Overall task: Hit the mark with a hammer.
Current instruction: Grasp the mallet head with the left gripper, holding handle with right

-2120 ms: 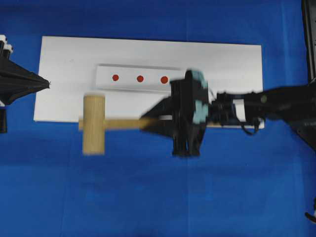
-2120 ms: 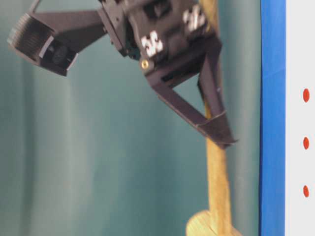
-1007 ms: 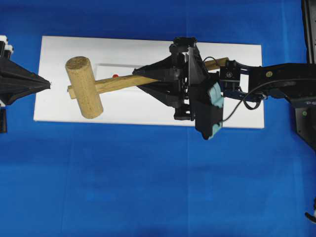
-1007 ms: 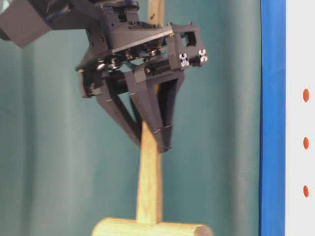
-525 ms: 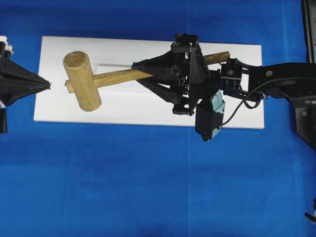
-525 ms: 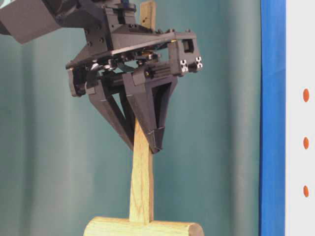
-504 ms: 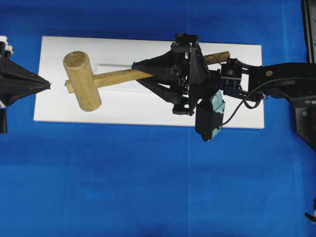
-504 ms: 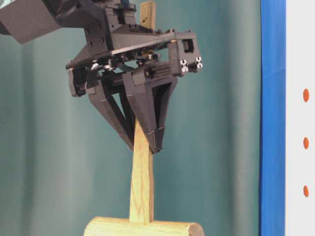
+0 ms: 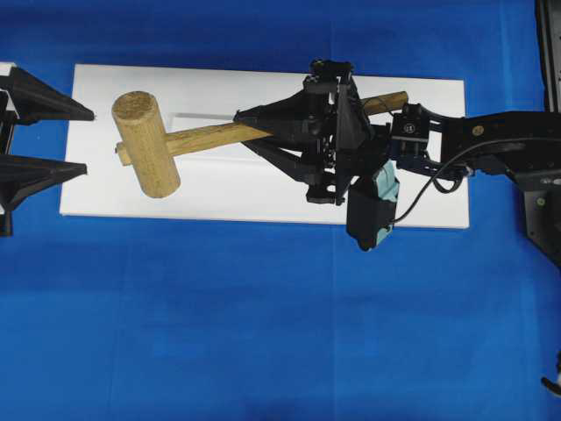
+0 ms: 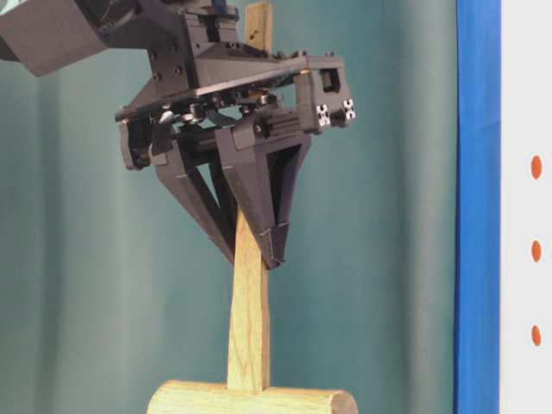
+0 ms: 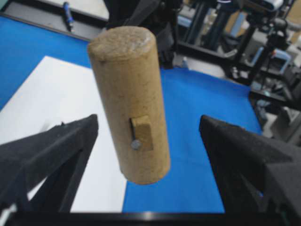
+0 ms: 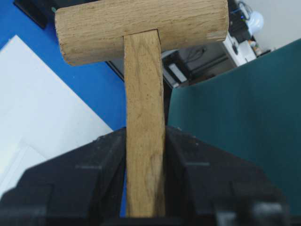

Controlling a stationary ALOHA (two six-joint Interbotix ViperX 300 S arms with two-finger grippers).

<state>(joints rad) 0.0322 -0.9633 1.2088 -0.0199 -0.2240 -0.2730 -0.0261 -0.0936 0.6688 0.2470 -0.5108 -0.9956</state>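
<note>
Overhead, the right gripper (image 9: 245,123) clamps the hammer (image 9: 145,156) by its handle; the left gripper (image 9: 83,140) gapes wide just beside its head.

From overhead, the hammer (image 9: 166,140) and the right hand (image 9: 250,127) covered the white strip, hiding the mark. The left hand (image 9: 48,140) was cut off by the frame's left edge. At table level, the hammer's head ran off the bottom edge.

The hammer (image 9: 166,143) is held above the board (image 9: 219,189) on the bench (image 9: 263,324), between the left pincer (image 9: 74,139) and right pincer (image 9: 241,124).
</note>
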